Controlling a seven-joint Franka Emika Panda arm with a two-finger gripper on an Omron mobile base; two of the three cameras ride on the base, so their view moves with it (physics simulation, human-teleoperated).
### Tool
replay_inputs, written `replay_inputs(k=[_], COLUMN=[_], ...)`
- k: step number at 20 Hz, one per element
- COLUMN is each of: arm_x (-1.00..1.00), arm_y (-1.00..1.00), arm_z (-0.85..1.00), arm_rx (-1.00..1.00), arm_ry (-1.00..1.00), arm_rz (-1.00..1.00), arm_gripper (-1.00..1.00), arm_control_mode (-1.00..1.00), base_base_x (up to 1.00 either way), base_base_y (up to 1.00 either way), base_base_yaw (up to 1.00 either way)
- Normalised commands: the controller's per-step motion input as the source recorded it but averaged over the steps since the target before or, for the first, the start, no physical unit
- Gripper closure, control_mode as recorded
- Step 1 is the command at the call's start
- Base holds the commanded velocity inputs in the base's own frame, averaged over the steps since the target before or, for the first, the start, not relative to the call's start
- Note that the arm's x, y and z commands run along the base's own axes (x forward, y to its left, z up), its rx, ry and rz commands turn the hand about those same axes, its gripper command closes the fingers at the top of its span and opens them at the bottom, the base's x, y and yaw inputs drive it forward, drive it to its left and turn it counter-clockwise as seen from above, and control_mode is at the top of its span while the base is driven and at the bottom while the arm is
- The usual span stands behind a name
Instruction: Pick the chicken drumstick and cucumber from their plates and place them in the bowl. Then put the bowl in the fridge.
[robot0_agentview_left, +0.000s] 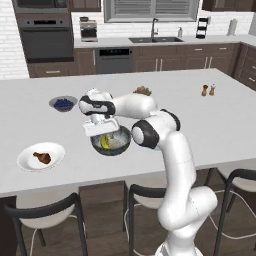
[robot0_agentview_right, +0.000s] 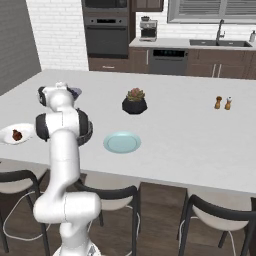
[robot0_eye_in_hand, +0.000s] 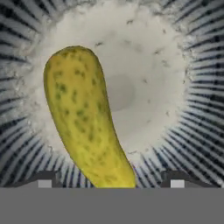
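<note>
The gripper (robot0_agentview_left: 106, 134) hangs low over the bowl (robot0_agentview_left: 120, 146), its fingers spread wide with nothing between them. The cucumber (robot0_eye_in_hand: 84, 120) lies inside the bowl, on the whitish floor and leaning up against the ribbed inner wall, apart from both fingertips (robot0_eye_in_hand: 177, 180). The bowl sits near the counter's (robot0_agentview_left: 210, 130) front edge. To the bowl's left, closer still to that edge, the white plate (robot0_agentview_left: 27, 161) carries the chicken drumstick (robot0_agentview_left: 42, 158). On the bowl's other side the blue-green plate (robot0_agentview_right: 122, 143) lies bare. Beyond the bowl stand the berry bowl (robot0_agentview_left: 63, 103) and the succulent pot (robot0_agentview_right: 134, 103), well apart, with open counter between them.
</note>
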Motion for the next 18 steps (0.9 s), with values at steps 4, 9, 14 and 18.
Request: replay_inputs(k=[4,9,14,18], arm_x=[-0.91,-0.87,-0.95,-0.61], arm_y=[-0.59,-0.57,-0.35,-0.11], arm_z=[-0.26,0.11,0.69,0.99], arm_rx=[0.10,0.08,0.05,0.02], arm_ry=[-0.30,-0.42,-0.48,-0.39], arm_rz=[-0.13,-0.13,-0.09,-0.05], arm_gripper=[-1.00,-1.00,-1.00,-1.00], arm_control_mode=[-1.00,-1.00,-1.00,-1.00], base_base_x=[0.00,0.00,0.00,0.00], base_base_y=[0.00,0.00,0.00,0.00], base_base_yaw=[0.00,0.00,0.00,0.00])
